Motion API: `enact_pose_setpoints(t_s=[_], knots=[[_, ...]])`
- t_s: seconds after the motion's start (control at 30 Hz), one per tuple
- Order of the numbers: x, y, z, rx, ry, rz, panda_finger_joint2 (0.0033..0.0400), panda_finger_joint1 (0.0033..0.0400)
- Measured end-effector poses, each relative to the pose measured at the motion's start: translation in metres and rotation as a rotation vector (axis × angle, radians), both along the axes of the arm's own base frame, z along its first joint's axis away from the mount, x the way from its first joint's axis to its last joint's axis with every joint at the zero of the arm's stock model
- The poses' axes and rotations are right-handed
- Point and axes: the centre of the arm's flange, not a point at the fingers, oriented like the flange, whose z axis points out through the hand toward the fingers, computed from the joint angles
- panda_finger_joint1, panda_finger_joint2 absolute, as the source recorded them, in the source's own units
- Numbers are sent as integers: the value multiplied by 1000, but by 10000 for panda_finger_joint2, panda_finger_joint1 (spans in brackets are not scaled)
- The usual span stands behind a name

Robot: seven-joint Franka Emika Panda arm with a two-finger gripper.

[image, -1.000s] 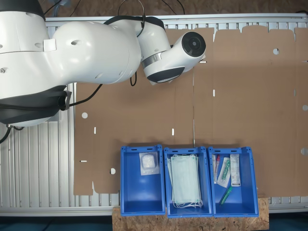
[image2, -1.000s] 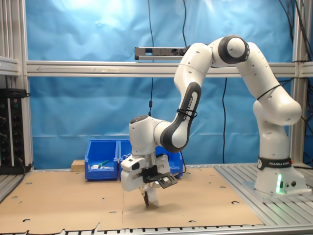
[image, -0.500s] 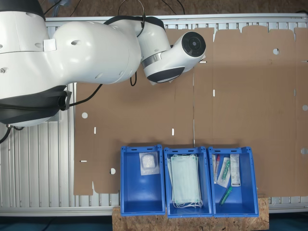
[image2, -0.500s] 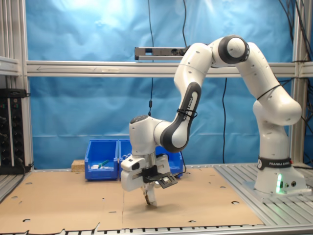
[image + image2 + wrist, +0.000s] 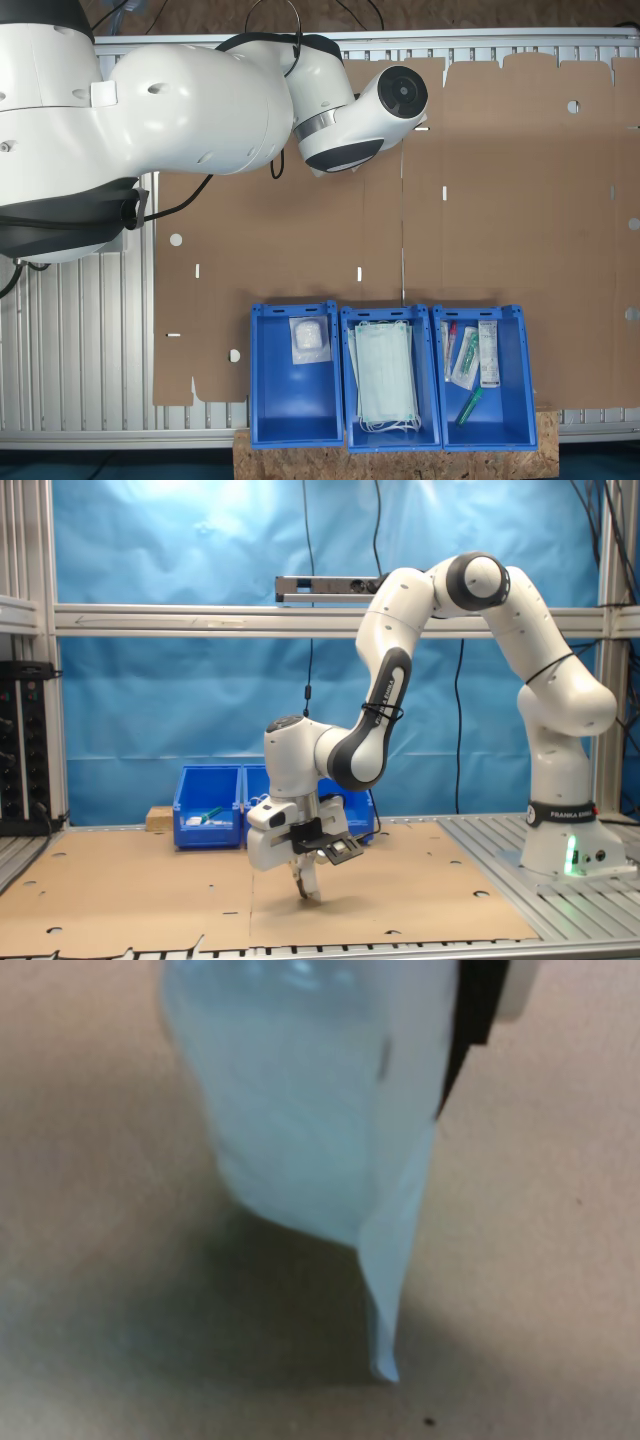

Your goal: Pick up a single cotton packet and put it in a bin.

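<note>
1. The desk (image 5: 560, 900) is a ribbed metal surface, mostly covered by a flat sheet of brown cardboard (image 5: 500, 200) with small punched holes and slots.
2. The white arm (image 5: 500, 650) rises from its base at the second exterior view's right, arches over and reaches down toward the middle of the cardboard; in the first exterior view its large white links (image 5: 180, 100) cover the upper corner at the first exterior view's left.
3. Three blue bins stand side by side, touching, at the cardboard's edge. In the first exterior view, the bin (image 5: 290, 420) at the first exterior view's left holds one small white square packet (image 5: 309, 340) near its upper end; the middle bin (image 5: 349, 430) holds a stack of pale green masks (image 5: 385, 385); the third bin (image 5: 515, 420) holds long narrow packets (image 5: 487, 352).
4. The pincer (image 5: 303, 878) points downward just above the cardboard, well apart from the bins behind it in the second exterior view.
5. The cotton packet (image 5: 310, 1110) hangs pinched between the pincer's dark fingers (image 5: 470, 1020): clear plastic with a white pad inside, its lower corner tapering down close to the cardboard, a shadow beneath it. In the second exterior view it shows as a small pale shape (image 5: 311, 880) at the fingertips.
</note>
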Motion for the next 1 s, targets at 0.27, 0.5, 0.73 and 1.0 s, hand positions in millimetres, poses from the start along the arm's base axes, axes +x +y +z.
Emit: enact_pose_setpoints(t_s=[0.27,0.5,0.73,1.0], knots=[[0,0,0,0,0,0,55,55],[0,0,0,0,0,0,56,56],[1,0,2,0,-4,0,56,56],[8,-1,32,-4,-45,0,56,56]])
